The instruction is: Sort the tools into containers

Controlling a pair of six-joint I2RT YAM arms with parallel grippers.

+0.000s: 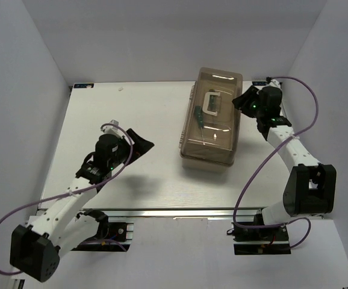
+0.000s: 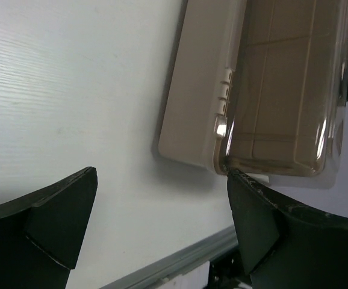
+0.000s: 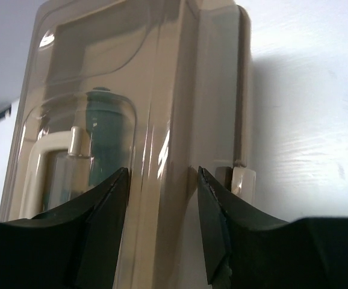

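Toolbox (image 1: 212, 117), right claw (image 3: 162, 174) astride its lid (image 3: 102, 72) edge, grip unclear, left claw (image 2: 162, 174) spread wide over white surface (image 2: 71, 90), beige plastic, glossy translucent brown lid.

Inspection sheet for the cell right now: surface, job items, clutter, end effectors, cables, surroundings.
Surface: white table, metal rail at near edge.
Job's things: toolbox shut; green screwdriver seen through lid; another green-handled tool seen under carry handle.
Clutter: nothing seen.
End effectors: left end effector open, over table, apart from toolbox; right end effector straddles toolbox's right edge, grip unclear.
Cables: purple cables, one loop per side, hanging free.
Surroundings: white walls.
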